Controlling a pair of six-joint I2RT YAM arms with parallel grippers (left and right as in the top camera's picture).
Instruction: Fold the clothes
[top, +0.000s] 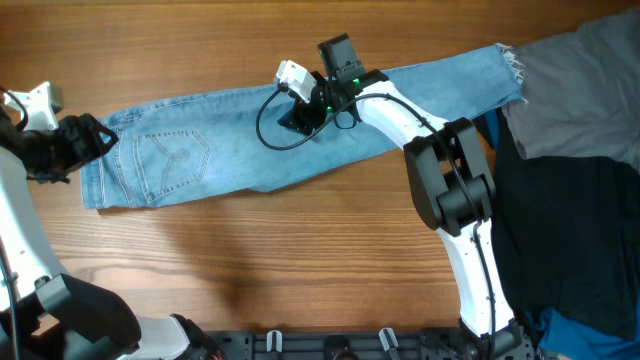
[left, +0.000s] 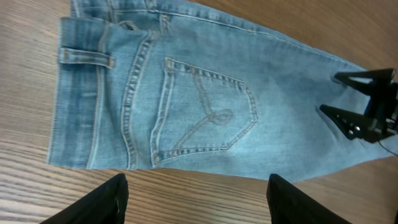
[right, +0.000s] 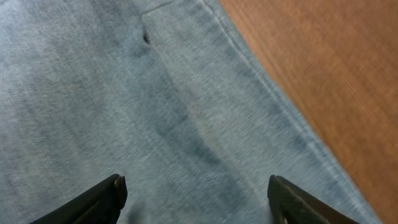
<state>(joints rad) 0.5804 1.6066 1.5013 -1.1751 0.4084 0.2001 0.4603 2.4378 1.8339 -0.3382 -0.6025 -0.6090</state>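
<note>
Near side: bare tabletop (top: 280, 260) runs along the jeans (top: 200, 155), free to pass.
Middle: the right arm (top: 450, 180) and its looped cable (top: 268, 128) lie across the leg.
Right end: a grey and black cloth pile (top: 580, 150) crowds the frayed hem.
Left end: the left hand (top: 85, 140) occupies the waistband corner.

Bright, even light comes from above, so the jeans (top: 300, 130) cast only a thin, soft shadow on the table (top: 250, 260) along their near edge, with no glare on the denim. The overhead and left wrist views are sharp enough to show the stitching on the pocket (left: 205, 112). The right wrist view, close above the jeans, is soft and slightly smeared.
</note>
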